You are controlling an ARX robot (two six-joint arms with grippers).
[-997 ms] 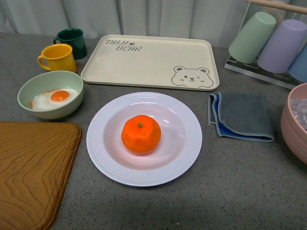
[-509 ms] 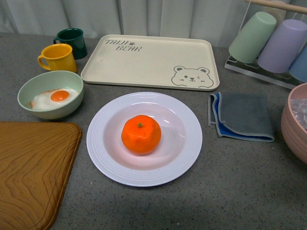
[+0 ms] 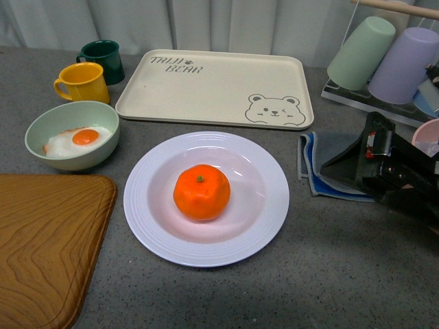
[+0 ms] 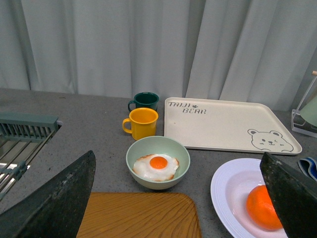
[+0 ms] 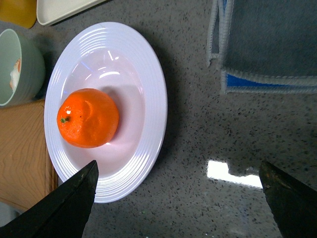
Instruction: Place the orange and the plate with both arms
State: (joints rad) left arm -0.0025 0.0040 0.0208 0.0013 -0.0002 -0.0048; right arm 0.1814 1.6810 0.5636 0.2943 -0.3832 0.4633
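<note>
My right claw [image 5: 178, 196] hung with its jaws spread wide and nothing between them, the folded grey-blue cloth [image 5: 267, 39] just ahead of one finger. The orange [image 3: 201, 192] sat in the middle of the white plate [image 3: 147, 205], beside that claw on its left-arm side, clear of both fingers. My left claw [image 4: 173, 208] was also gaping and empty. From it, the wooden board [image 4: 138, 218] lay just ahead, the green bowl [image 4: 157, 148] beyond, and the plate off toward the right arm.
</note>
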